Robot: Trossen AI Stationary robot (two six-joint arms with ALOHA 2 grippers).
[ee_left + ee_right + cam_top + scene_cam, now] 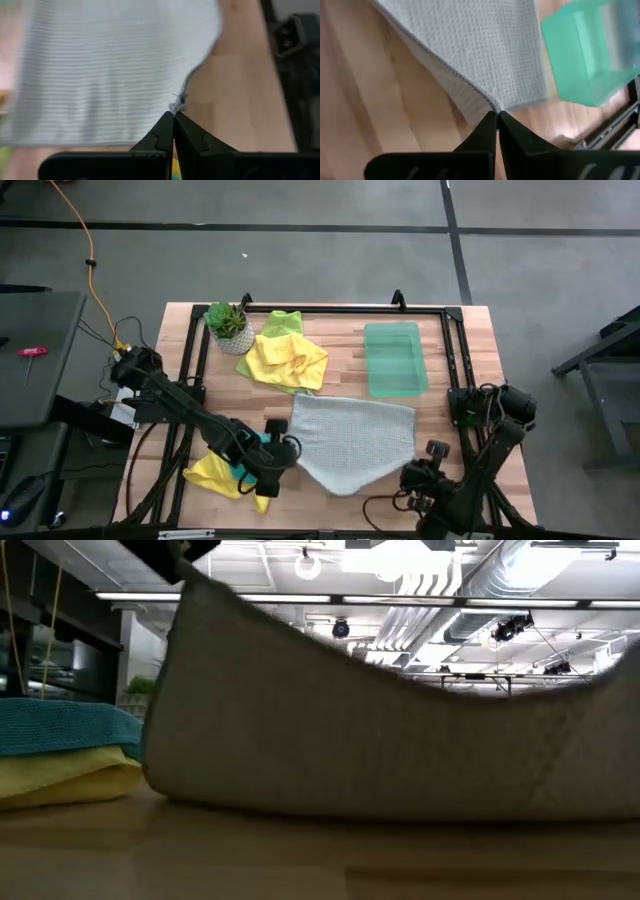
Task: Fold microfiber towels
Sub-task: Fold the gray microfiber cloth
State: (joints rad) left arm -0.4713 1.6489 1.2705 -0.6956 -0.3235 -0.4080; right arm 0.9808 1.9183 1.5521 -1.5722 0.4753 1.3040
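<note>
A grey microfiber towel (352, 442) lies mid-table with its far part on the wood; its near edge is raised at both corners and sags between them (350, 740). My left gripper (290, 448) is shut on the near left corner, my right gripper (420, 460) on the near right corner. A yellow towel (285, 360) lies crumpled on a lime green one (283, 323) at the back. A teal towel (60, 725) rests on another yellow one (60, 775) near the front left. My left gripper pinches the grey towel's near left corner (177, 102) at the free ends of its two fingers (165, 127), slanting down from the near left. That corner is lifted off the table, and the cloth runs away from it fairly smooth. My right gripper pinches the near right corner (492, 106) between its fingertips (507, 125), slanting down from the near right. The corner is raised, and the hemmed edge (435, 60) runs away from it toward the other gripper.
A translucent green tray (394, 358) stands at the back right, close to the towel's far right corner. A small potted plant (228, 325) stands at the back left. A black frame (450, 350) runs along the table's edges.
</note>
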